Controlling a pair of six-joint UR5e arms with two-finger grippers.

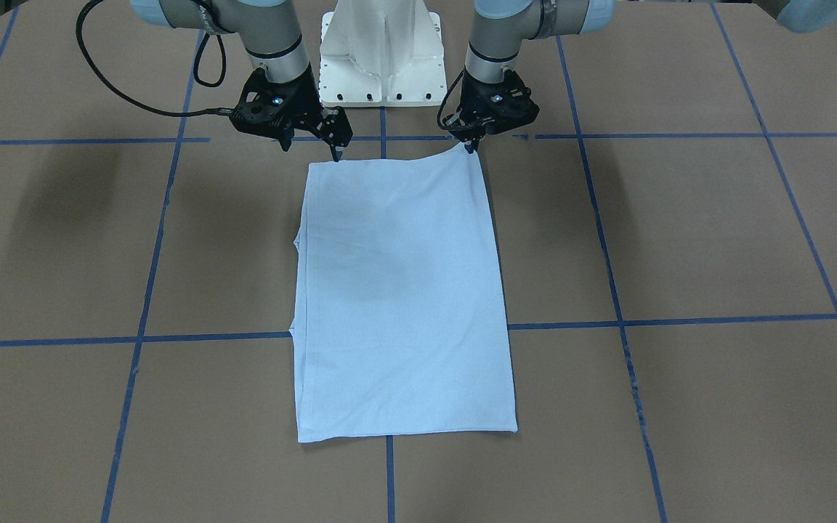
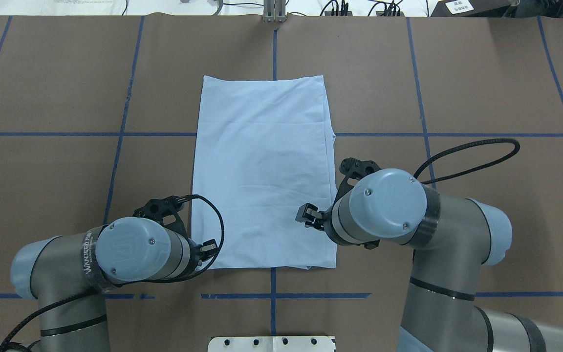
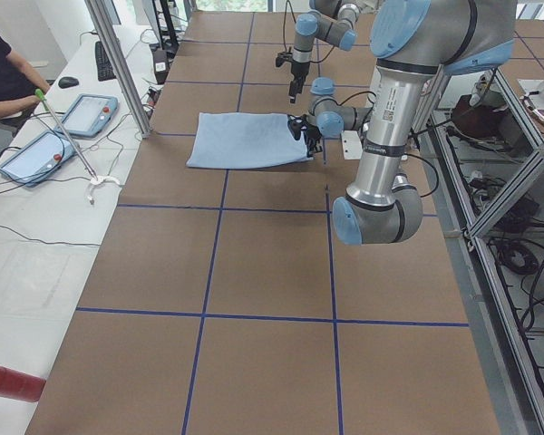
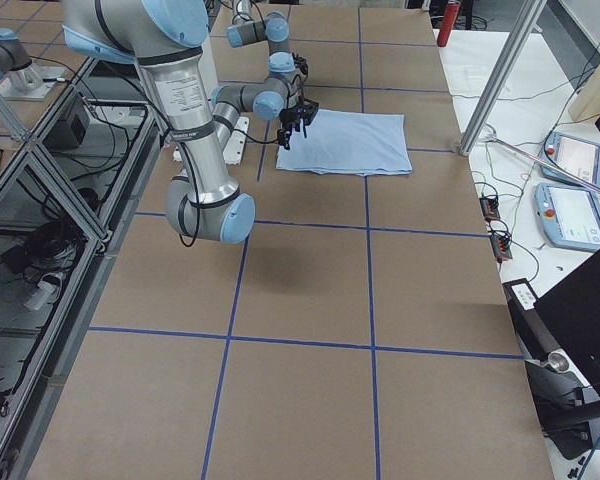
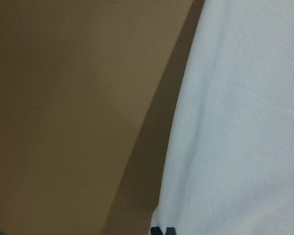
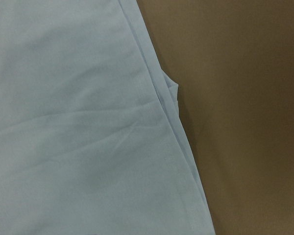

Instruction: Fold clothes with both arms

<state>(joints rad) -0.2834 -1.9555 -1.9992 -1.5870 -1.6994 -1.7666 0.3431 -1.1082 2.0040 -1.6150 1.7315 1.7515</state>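
Starting at the white pedestal base, we find both grippers just in front of it, low over the brown table. The left gripper has its fingers pressed together on one base-side corner of the light blue T-shirt, and that corner stands up in a small peak. The right gripper is at the other base-side corner with its fingers spread apart. One fingertip is above the cloth edge there, the other hangs over bare table beside it, and nothing is clamped between them.

From this short edge the T-shirt lies flat, folded into a narrow rectangle, with its long axis running straight away from the base. A small tuck of cloth pokes out along the long edge on the right arm's side. Neither collar nor print shows, so we cannot tell which end is the neck. A blue tape line passes under the shirt, and the far short edge lies beyond it, well apart from the base.
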